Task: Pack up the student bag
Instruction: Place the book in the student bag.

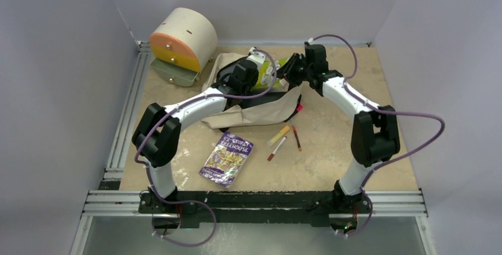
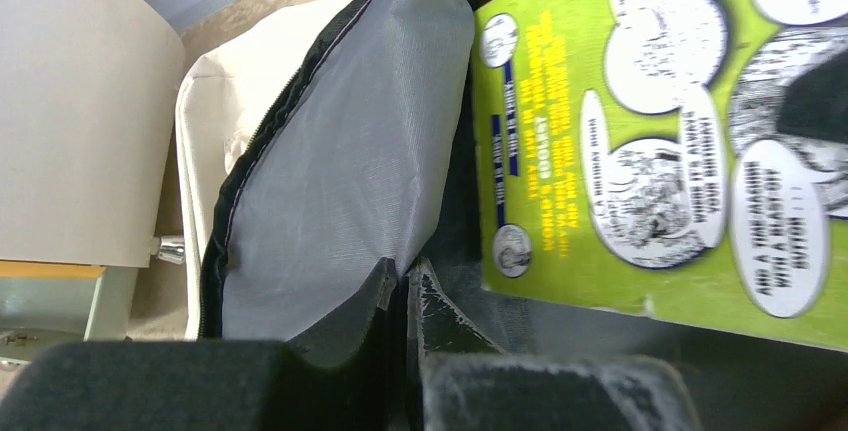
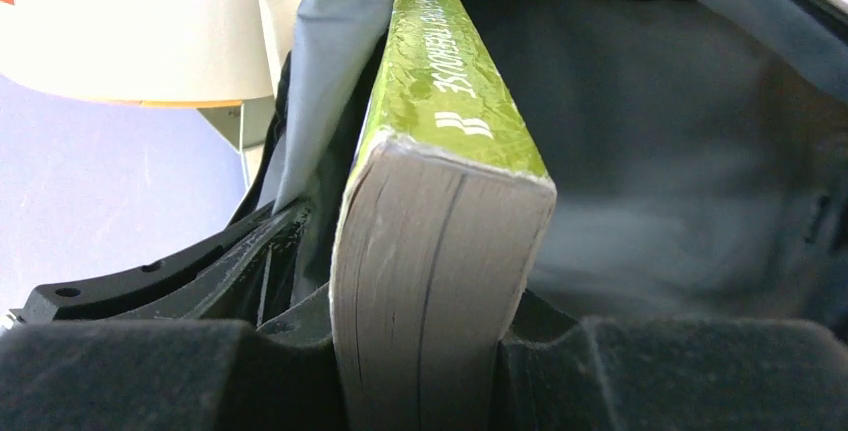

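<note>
Presently the student bag (image 1: 260, 110) lies open at the table's far middle, with a green book (image 3: 440, 121) partly inside its grey-lined mouth. The right gripper (image 3: 425, 351) clamps the book's page edge. The left gripper (image 2: 405, 291) is pressed together, pinching the bag's lining.

Looking down from above and behind the arm bases (image 1: 161, 199), taking in the whole worktop (image 1: 331, 166). Riding the left wrist, peering past the left hand (image 2: 405, 286) into the bag (image 2: 350, 151), very close. Riding the right wrist, facing along the green book (image 3: 450, 101) past the right hand (image 3: 420, 346), equally near. Sharing book and bag lining in both wrist views.
</note>
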Motion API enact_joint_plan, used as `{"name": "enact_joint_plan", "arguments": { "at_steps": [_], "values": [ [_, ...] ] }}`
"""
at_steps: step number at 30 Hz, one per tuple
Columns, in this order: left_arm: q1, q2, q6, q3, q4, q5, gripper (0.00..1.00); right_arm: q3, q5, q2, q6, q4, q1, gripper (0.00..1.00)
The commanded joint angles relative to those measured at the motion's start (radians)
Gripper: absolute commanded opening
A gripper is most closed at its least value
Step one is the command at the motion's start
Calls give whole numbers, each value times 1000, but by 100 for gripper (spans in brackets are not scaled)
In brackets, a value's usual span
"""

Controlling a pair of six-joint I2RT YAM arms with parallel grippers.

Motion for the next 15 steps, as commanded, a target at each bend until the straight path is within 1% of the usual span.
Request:
{"name": "enact_joint_plan", "arguments": {
  "at_steps": [1,7,11,15],
  "values": [
    [-1,-74,-46,-1,92,-22,0,113,-189,23,-7,91,2,0],
    [-1,-80,-52,-5,99,-29,0,91,-289,60,72,214,17,0],
    [-2,-88,-62,-16,118,-11,0,114,-287,104,95,246,58,0],
    [-1,-99,-61,-23,130,-23,0,138,-277,165,128,285,98,0]
  ]
}}
